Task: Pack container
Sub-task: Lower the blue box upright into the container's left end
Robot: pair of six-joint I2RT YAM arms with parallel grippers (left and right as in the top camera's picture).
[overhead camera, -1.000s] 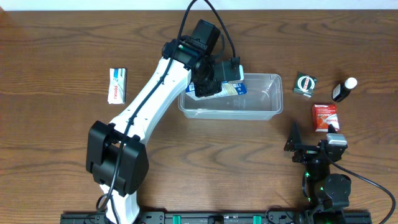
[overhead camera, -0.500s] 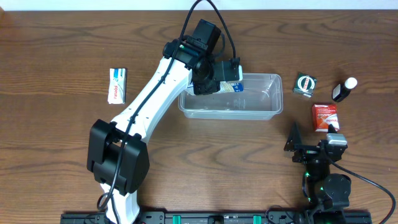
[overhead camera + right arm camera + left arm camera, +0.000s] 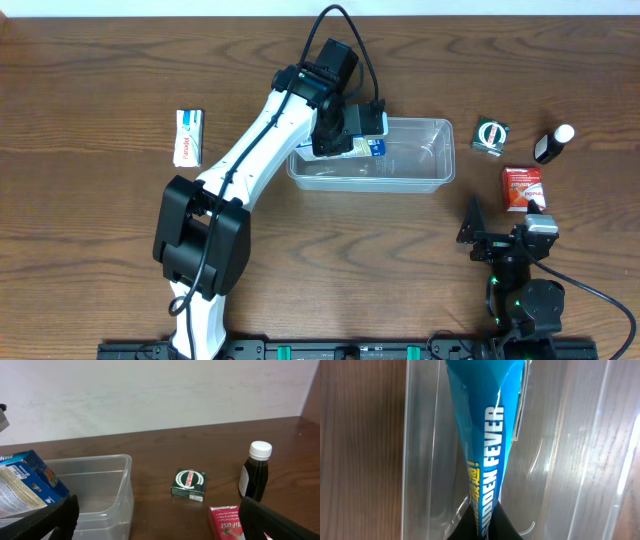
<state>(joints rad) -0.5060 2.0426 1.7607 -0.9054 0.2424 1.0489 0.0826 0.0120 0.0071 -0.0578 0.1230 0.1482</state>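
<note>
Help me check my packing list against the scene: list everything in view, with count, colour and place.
clear rectangular plastic container: 1, see-through, middle of the table
blue cardboard box: 1, blue with white and yellow print, held at the container's left end, partly above its rim
small white box: 1, white with red and blue print, table's left side
green square box: 1, green, right of the container
dark bottle: 1, dark with white cap, upright, far right
red box: 1, red, right side, nearer the arms' bases than the green square box
wooden table: 1, brown
left gripper: 1, black, shut on the blue cardboard box
right gripper: 1, black, open, beside the red box
</note>
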